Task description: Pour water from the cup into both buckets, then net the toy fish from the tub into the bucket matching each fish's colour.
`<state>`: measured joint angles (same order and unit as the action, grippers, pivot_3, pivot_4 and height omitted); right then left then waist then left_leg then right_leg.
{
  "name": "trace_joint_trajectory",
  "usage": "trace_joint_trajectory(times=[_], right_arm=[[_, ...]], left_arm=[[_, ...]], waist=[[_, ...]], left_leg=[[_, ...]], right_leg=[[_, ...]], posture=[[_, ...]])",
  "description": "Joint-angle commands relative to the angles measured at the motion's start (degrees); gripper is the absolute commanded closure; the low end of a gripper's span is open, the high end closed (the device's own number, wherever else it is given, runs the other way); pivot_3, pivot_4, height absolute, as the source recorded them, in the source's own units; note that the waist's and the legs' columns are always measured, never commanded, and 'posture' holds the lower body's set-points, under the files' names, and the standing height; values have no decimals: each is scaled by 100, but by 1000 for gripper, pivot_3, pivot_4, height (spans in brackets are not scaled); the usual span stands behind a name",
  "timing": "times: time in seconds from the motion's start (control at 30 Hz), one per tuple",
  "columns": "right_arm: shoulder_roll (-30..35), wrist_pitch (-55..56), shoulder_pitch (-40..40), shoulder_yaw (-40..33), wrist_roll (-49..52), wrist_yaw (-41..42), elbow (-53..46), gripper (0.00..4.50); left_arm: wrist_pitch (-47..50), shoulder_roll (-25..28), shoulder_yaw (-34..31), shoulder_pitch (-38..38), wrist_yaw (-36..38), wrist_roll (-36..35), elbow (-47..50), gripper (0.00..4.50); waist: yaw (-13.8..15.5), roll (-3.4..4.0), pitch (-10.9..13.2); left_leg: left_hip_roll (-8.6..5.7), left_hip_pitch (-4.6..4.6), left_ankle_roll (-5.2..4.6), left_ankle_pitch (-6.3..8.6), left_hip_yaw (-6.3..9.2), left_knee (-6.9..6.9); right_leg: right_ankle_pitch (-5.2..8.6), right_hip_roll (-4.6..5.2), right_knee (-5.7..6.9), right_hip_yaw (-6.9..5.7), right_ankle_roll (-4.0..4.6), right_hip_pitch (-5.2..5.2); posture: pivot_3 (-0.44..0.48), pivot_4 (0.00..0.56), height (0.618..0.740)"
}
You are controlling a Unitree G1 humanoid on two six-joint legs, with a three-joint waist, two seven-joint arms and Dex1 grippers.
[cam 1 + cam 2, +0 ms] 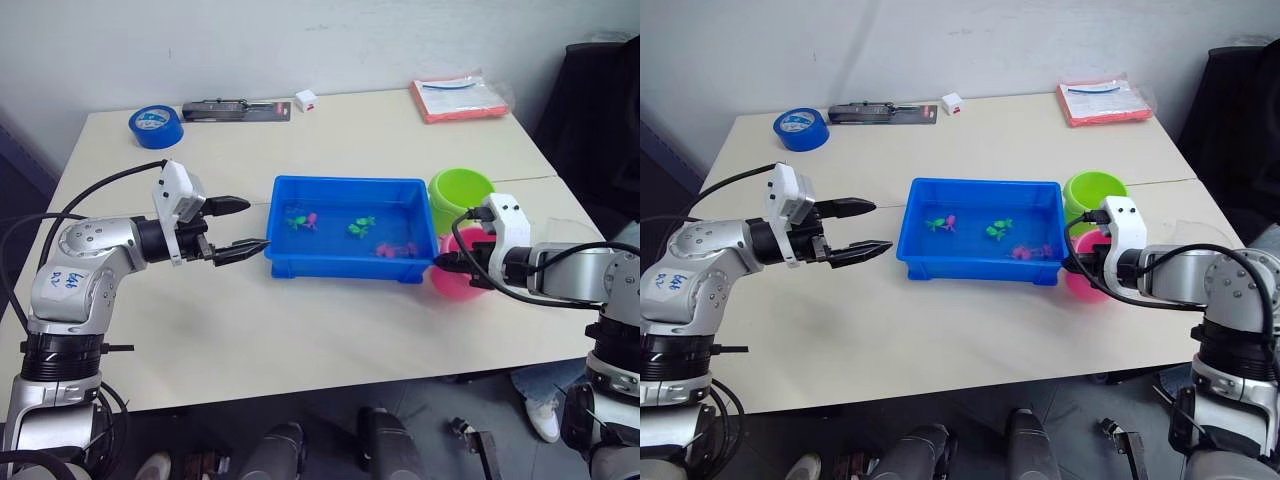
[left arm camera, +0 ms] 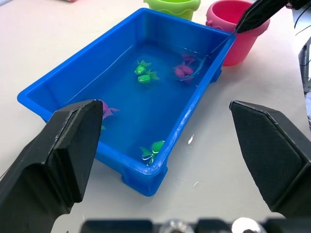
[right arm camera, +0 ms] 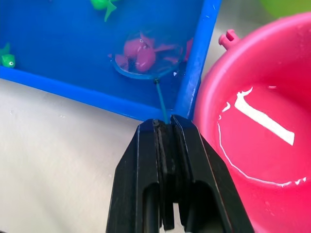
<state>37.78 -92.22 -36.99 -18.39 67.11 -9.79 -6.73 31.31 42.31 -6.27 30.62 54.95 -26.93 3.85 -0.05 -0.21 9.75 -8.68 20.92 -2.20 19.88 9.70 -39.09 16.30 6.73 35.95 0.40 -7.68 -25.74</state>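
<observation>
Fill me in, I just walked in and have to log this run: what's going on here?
The right gripper is shut on the thin handle of a small net dipped in the blue tub, its hoop over pink fish. The pink bucket beside the tub already holds water. The left gripper hangs open and empty off the tub's other end. The green bucket stands behind the pink one.

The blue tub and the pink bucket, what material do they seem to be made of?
The blue tub looks like moulded plastic with a smooth, slightly glossy finish: its rim is rounded and of one even colour, and it catches small highlights. The pink bucket also seems to be plastic, smooth and shiny inside, where bright reflections show on the water it holds. I cannot be sure of the exact plastic.
</observation>
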Motion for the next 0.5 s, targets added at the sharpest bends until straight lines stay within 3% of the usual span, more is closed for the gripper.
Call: trace_joint_trajectory(times=[0.03, 0.5], right_arm=[[-19, -28, -205, -82, 536, -286, 106, 3710], [-222, -28, -535, -161, 1366, -687, 197, 3710]], left_arm=[[-12, 29, -126, -24, -21, -89, 195, 0], [-7, 32, -124, -36, -48, -90, 227, 0]], waist=[[1, 0, 0], [-10, 0, 0]], left_leg=[[0, 0, 0, 0, 0, 0], [8, 1, 1, 0, -2, -1]], right_leg=[[0, 0, 0, 0, 0, 0], [-2, -5, -1, 0, 2, -1]], posture=[[0, 150, 740], [0, 150, 740]])
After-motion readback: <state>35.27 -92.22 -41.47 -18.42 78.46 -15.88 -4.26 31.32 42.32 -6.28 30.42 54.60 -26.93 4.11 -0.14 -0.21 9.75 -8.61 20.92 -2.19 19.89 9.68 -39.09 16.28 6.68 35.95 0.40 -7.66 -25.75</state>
